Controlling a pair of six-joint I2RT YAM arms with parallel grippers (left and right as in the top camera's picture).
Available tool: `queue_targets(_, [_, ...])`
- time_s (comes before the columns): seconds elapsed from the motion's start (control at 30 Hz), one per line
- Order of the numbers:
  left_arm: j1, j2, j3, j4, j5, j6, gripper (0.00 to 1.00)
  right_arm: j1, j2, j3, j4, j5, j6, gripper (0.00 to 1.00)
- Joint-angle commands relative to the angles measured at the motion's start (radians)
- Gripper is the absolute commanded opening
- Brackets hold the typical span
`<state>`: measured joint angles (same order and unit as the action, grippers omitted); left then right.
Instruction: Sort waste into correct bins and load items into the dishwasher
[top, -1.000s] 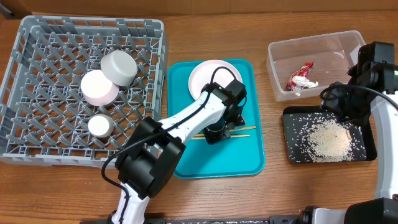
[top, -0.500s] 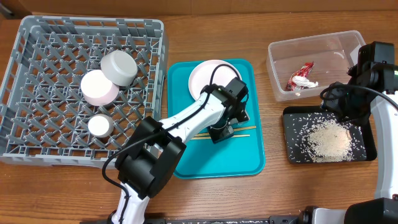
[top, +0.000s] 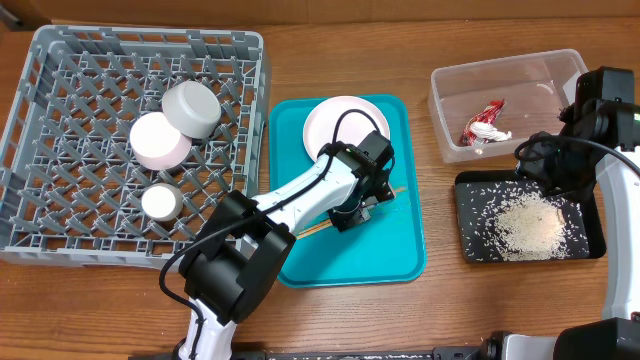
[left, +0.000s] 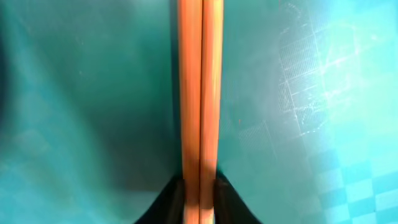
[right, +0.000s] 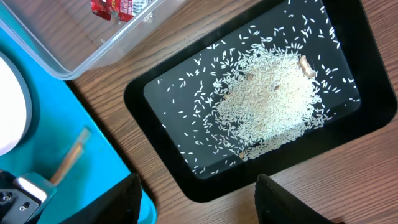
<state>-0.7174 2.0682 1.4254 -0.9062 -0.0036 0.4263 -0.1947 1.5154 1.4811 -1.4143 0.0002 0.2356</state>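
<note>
My left gripper (top: 355, 212) is shut on the two wooden chopsticks (top: 312, 227) over the teal tray (top: 400, 250); in the left wrist view the pair (left: 200, 93) runs straight up from between the fingertips (left: 200, 193). The white plate (top: 330, 125) lies at the tray's far end. The grey bowl (top: 190, 108), pink bowl (top: 160, 140) and white cup (top: 161, 202) sit upside down in the grey dish rack (top: 60, 230). My right gripper (right: 199, 205) is open and empty above the near edge of the black tray (right: 155, 99) holding rice (right: 267, 99).
The clear tub (top: 450, 90) at the back right holds the red-and-white wrapper (top: 485, 125). The black tray (top: 590, 235) sits in front of it. The left arm stretches across the teal tray's near left corner.
The chopsticks lay level across the tray; now they sit diagonally in the left gripper, right end farther back. The left wrist has turned slightly. The right arm has not moved.
</note>
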Motion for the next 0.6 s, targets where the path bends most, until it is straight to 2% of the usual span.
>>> queue_targets(0.0, [0.004,0.037,-0.048,-0.01,0.015,0.003,0.05,-0.002,-0.021,0.024,0.002,0.006,0.0,0.61])
queue_targets(0.17, [0.004,0.037,-0.031,-0.023,0.015,0.001,0.04,-0.002,-0.021,0.024,0.001,0.006,0.0,0.6])
queue_targets(0.57, [0.005,0.023,0.146,-0.146,0.016,-0.076,0.04,-0.002,-0.021,0.024,0.001,0.006,0.0,0.61])
